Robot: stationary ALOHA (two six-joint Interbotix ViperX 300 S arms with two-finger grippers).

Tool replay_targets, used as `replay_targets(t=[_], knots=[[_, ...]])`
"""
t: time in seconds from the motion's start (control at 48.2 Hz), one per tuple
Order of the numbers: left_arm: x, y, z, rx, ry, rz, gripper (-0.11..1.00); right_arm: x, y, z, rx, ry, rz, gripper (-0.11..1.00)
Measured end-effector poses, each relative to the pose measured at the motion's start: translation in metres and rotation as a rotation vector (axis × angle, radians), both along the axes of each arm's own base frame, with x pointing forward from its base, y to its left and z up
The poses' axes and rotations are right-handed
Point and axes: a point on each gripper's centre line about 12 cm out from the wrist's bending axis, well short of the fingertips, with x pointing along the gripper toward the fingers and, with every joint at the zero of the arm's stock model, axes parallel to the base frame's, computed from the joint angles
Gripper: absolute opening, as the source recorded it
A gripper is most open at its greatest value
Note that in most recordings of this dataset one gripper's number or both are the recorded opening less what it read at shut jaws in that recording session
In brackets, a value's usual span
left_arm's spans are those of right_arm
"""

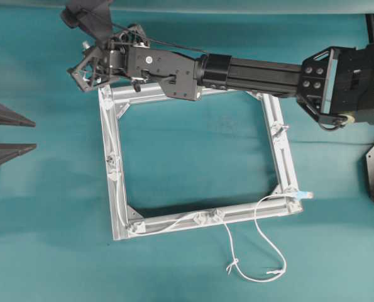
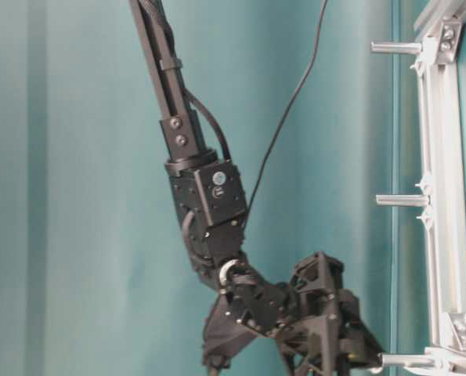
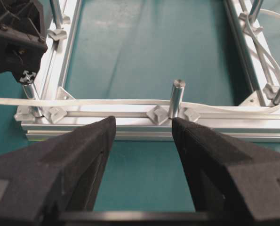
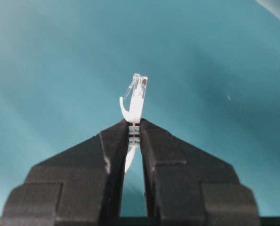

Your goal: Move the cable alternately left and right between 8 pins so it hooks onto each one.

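Robotics lab bench, teal-covered worktop [image 1: 193,277], bare aluminium-profile frame [image 1: 114,182], black robot arm [image 1: 249,74] reaching over it

One square aluminium frame [image 1: 114,163] lies on one teal table [image 1: 187,270]. One white cable [image 1: 265,242] runs along it, with two knots [image 1: 232,267]. Two robot arms show overhead. The table-level view shows three pins [image 2: 401,200]; the left wrist view shows five.

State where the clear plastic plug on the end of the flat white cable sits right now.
In the right wrist view the clear plastic plug stands centre frame, poking up just above the black right tool, which pinches the flat white cable below it.
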Motion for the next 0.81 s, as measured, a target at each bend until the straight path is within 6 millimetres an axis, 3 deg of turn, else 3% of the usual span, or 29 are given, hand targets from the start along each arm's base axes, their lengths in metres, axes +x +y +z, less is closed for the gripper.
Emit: replay_targets(t=[0.249,0.415,0.809], knots=[[0.0,0.0,0.001,0.0,-0.002,0.002,0.64,-0.004,0.008,0.0,0.006,0.01,0.014,0.1],[0.0,0.0,0.0,0.0,0.0,0.0,0.64,-0.013,0.03,0.009,0.011,0.02,0.046,0.1],[-0.002,0.0,0.002,0.006,-0.026,0.0,0.64,-0.056,0.042,0.0,0.097,-0.016,-0.032,0.1]])
